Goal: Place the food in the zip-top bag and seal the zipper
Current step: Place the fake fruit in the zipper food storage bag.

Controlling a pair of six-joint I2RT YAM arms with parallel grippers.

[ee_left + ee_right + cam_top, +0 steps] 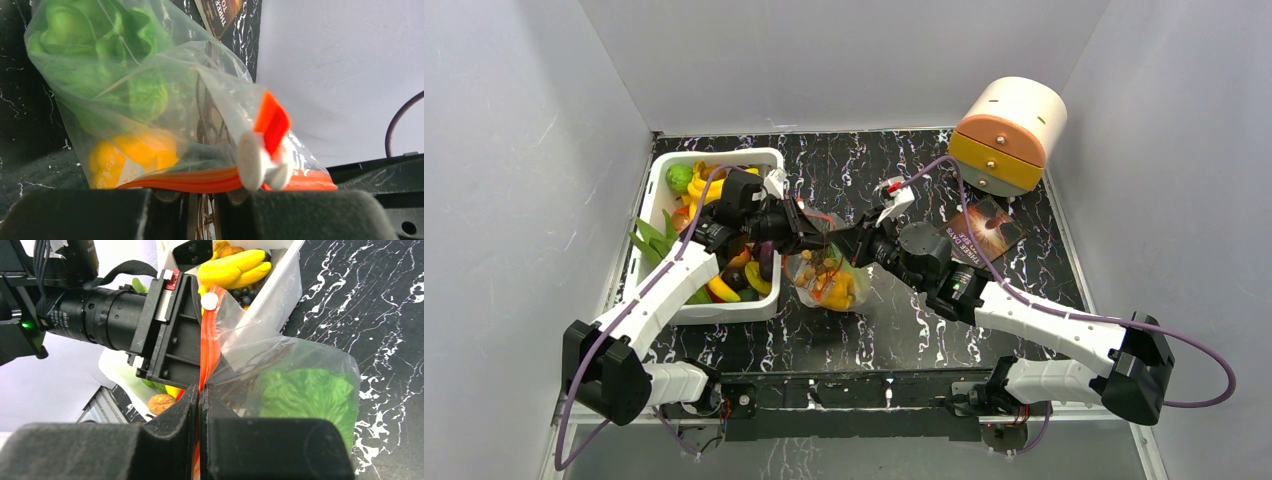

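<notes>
Two robot arms meet over the middle of a black marbled worktop (874, 335), the zip-top bag (829, 283) stretched between them just beside the right wall of a white tub (714, 155). The left hand (809, 232) is clenched on thin brown stems, the red-orange zipper (210, 347) strip running across just beyond its dark fingers in the left wrist view. Its white slider (260, 155), with an orange tab, sits just beside those fingers. The right hand (852, 245) faces it from the other side, its fingers pressed together with the same strip pinched between them. Through the crinkled clear plastic show leafy green lettuce (305, 390) and a yellow piece (135, 152) low in the bag. More toy food fills the tub, yellow bananas (235, 269) on top. A dark brown printed packet (984, 232) lies apart on the worktop behind the right arm. Whether the zipper is closed along its whole length cannot be told.
</notes>
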